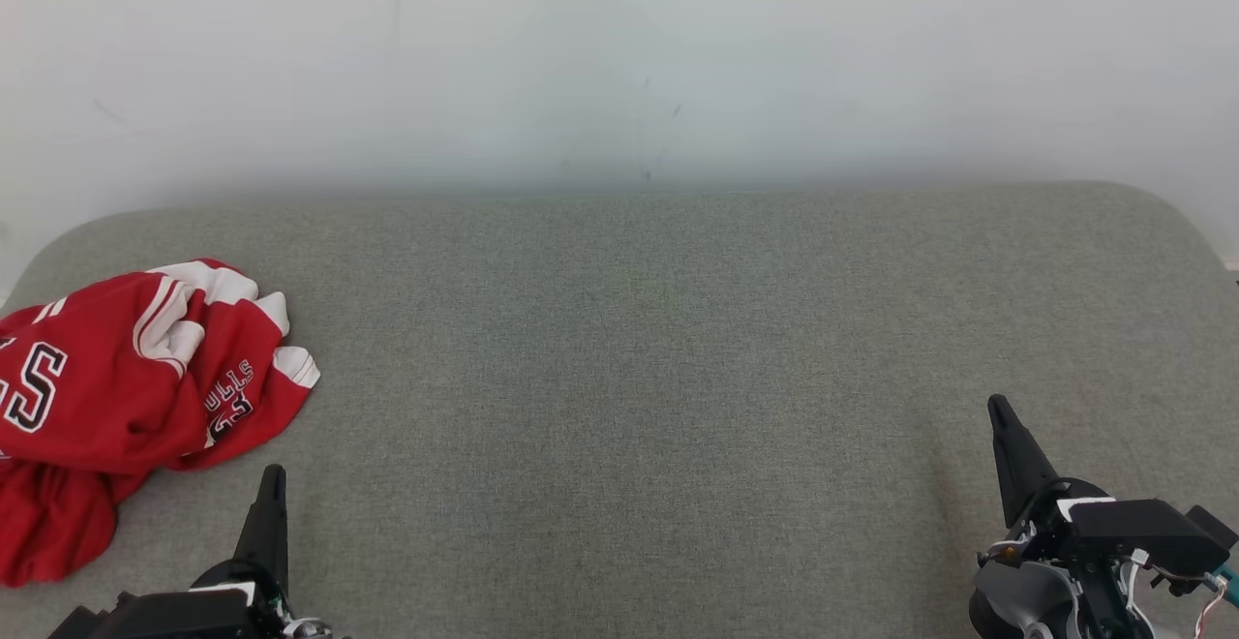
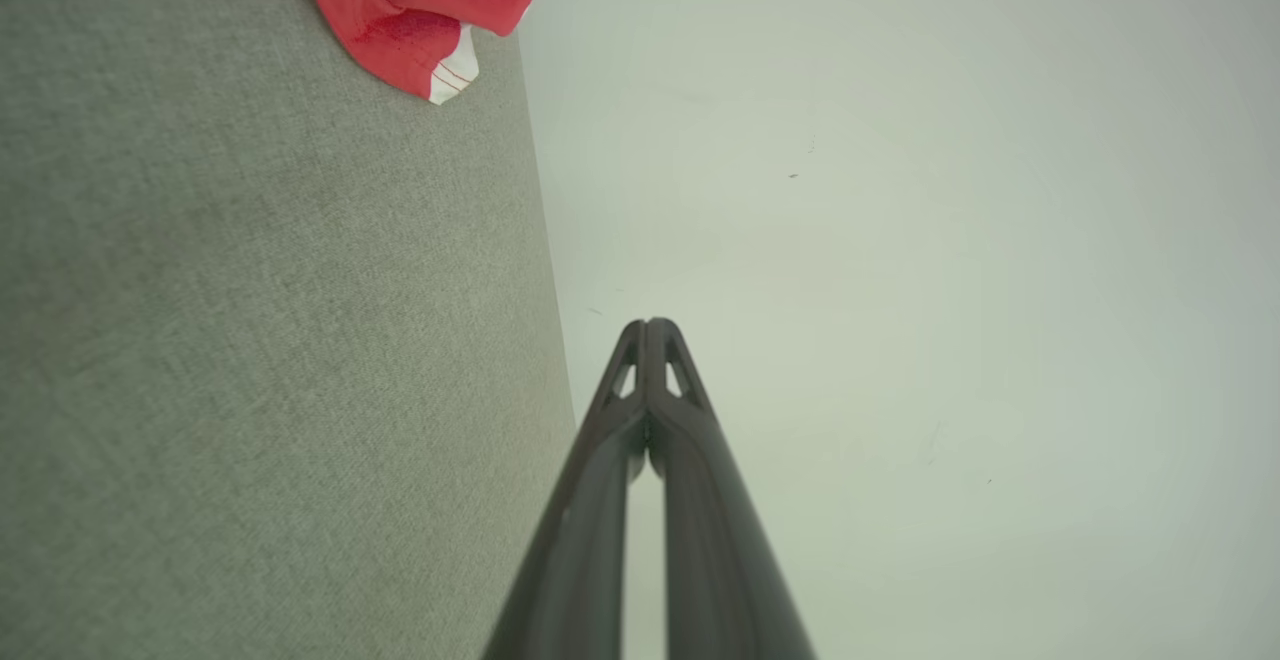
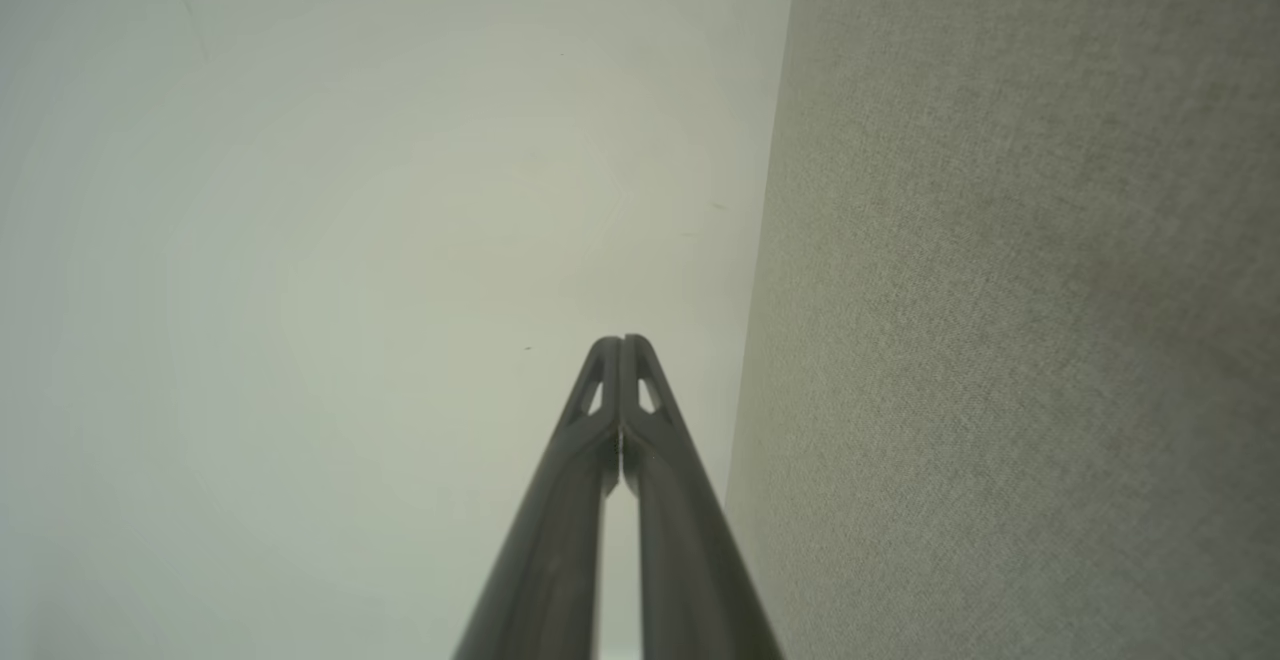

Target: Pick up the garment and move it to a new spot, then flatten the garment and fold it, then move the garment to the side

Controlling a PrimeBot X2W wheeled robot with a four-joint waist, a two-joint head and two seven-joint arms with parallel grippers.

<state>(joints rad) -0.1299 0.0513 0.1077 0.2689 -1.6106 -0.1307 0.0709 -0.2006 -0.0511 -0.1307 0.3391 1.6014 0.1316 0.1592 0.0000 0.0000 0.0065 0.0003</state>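
The garment (image 1: 126, 397) is a red jersey with white trim and dark lettering, lying crumpled at the left end of the grey fabric surface (image 1: 639, 378). A corner of the garment (image 2: 420, 10) shows at the top of the left wrist view. My left gripper (image 1: 274, 472) rests at the lower left, just right of and below the jersey, not touching it, its fingers pressed together with nothing between them (image 2: 650, 325). My right gripper (image 1: 997, 405) sits at the lower right, far from the garment, also shut and empty (image 3: 620, 342).
A pale wall (image 1: 619, 58) rises directly behind the grey surface. The surface has rounded far corners and stretches wide between the two grippers.
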